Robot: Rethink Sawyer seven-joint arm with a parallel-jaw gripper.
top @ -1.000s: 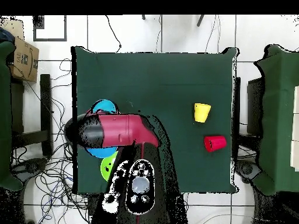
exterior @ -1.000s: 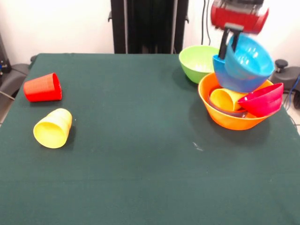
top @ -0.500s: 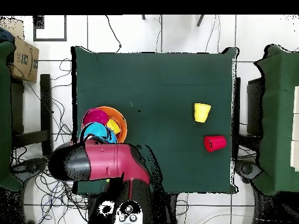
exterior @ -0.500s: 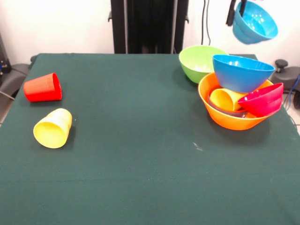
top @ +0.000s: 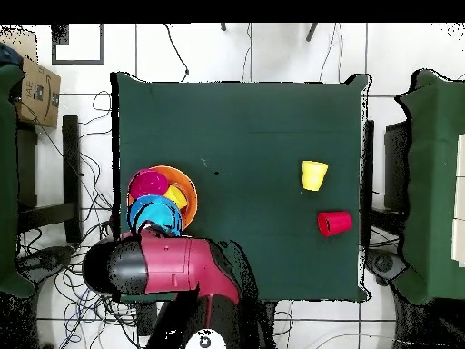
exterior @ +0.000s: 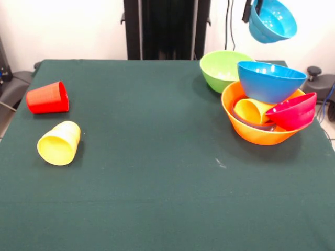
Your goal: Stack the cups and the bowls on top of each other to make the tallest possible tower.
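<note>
A: Status, going left to right from the big orange bowl (exterior: 261,133)?

B: Well left of it, near the worktop's (exterior: 157,183) left edge: red cup (exterior: 48,98) on its side, yellow cup (exterior: 59,143) on its side just in front of it. Both loose, well apart from the pile.

A: And the pile itself?

B: Lime green bowl (exterior: 224,69) stands just behind and left of the orange bowl, apparently touching its rim, not nested. Inside the orange bowl: a yellow-orange cup (exterior: 252,111) lying on its side, and a dark rim under it that I can't identify. The medium blue bowl (exterior: 271,81) sits on top, toward the back. The crimson bowl (exterior: 293,112) is tilted on the right rim.

A: Tool?

B: Tool (exterior: 248,11) is up at the top edge, above the pile. Two dark fingers show, one on each side of the rim of a light-blue bowl (exterior: 271,20), which hangs tilted in the air, well clear of the blue bowl. So it's pinching that bowl by the rim. Overhead, the arm (top: 159,270) leaves most of that area clear.

A: Progress?

B: Early, I'd say. The tower is wider than tall: a few pieces nested loosely, two of them tilted. Left to do: place the light-blue bowl, bring in the green bowl and both cups. The sideways cup and tilted crimson bowl probably need reseating for any height.
</note>
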